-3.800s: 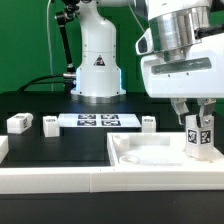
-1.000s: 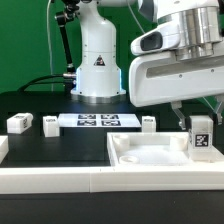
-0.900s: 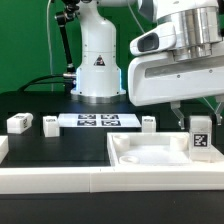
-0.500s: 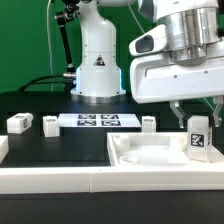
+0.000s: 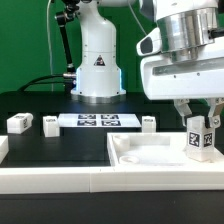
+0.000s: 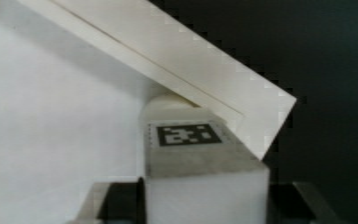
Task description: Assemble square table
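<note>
We've got the white Franka arm (image 5: 97,55) based at centre rear, its bulky white wrist housing (image 5: 185,72) hanging at the exterior view's right, pointing straight down. Its two-finger gripper (image 5: 200,124) is vertical, with light grey fingers (image 5: 184,112) part-way in, clamped on both sides of a small white tagged block leg (image 5: 201,141), held upright.

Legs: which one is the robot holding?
The leg at the exterior view's right, clamped in the end effector at the top's corner. The other three legs sit loose on the black surface.
</note>
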